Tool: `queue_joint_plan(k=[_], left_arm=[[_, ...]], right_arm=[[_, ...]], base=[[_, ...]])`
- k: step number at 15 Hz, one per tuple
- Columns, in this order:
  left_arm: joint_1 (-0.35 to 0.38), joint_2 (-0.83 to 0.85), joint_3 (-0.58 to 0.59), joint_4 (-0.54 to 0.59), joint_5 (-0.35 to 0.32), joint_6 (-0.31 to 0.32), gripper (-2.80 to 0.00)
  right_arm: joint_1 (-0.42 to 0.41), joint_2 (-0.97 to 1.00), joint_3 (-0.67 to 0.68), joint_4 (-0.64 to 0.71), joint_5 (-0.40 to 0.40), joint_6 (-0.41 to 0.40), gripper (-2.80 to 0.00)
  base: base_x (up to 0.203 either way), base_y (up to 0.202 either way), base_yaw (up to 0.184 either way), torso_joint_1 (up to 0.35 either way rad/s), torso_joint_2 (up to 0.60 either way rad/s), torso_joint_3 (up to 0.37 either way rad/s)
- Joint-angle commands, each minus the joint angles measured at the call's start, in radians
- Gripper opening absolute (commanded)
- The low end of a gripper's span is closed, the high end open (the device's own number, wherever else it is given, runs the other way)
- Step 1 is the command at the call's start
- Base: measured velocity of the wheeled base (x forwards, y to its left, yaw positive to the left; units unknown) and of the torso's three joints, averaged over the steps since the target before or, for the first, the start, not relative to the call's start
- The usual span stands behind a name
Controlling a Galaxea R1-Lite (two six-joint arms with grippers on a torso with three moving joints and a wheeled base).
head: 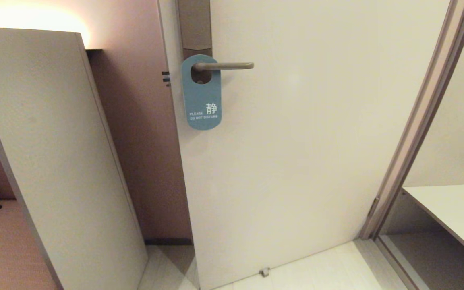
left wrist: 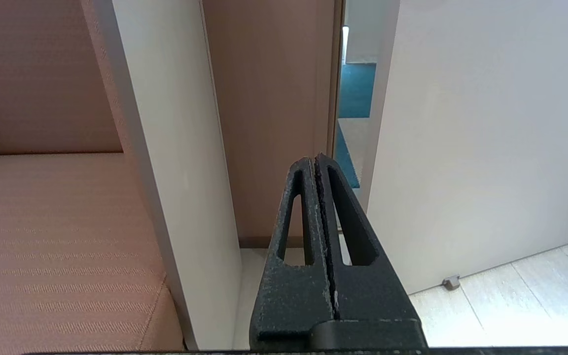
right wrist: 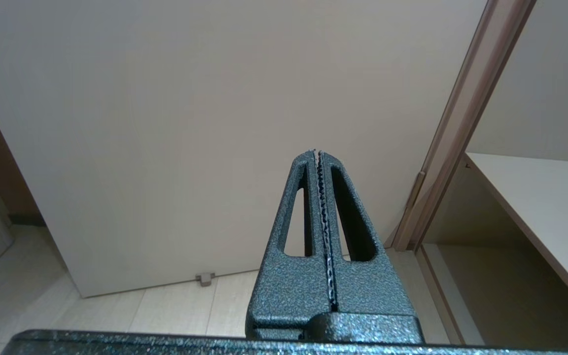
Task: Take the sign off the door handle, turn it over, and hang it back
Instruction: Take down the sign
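left hand (left wrist: 316,162) idling low, fingers pressed together, gripping nothing | sign (head: 201,93) hanging teal "PLEASE DO NOT DISTURB" side out on door handle (head: 224,65) | right hand (right wrist: 317,155) waiting low, closed, empty | progress: nothing done; removing, flipping, rehanging all pending

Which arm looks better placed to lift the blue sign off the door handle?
Probably the left: the sign hangs at the door handle's left end. Left gripper and right gripper are both shut, empty and low.
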Motion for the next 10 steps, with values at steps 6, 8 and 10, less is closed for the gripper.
queue_joint_plan(k=[6, 8, 10], left_arm=[[0.000, 0.001, -0.001, 0.000, 0.000, -0.001, -2.80], [0.000, 0.001, 0.000, 0.000, 0.000, -0.001, -2.80], [0.000, 0.001, 0.000, 0.000, 0.000, -0.001, -2.80]], right_arm=[[0.000, 0.001, 0.000, 0.000, 0.000, -0.001, -2.80], [-0.001, 0.001, 0.000, 0.000, 0.000, -0.001, -2.80], [-0.001, 0.001, 0.000, 0.000, 0.000, -0.001, -2.80]], base=[[0.000, 0.000, 0.000, 0.000, 0.00, 0.000], [0.000, 0.000, 0.000, 0.000, 0.00, 0.000], [0.000, 0.000, 0.000, 0.000, 0.00, 0.000]])
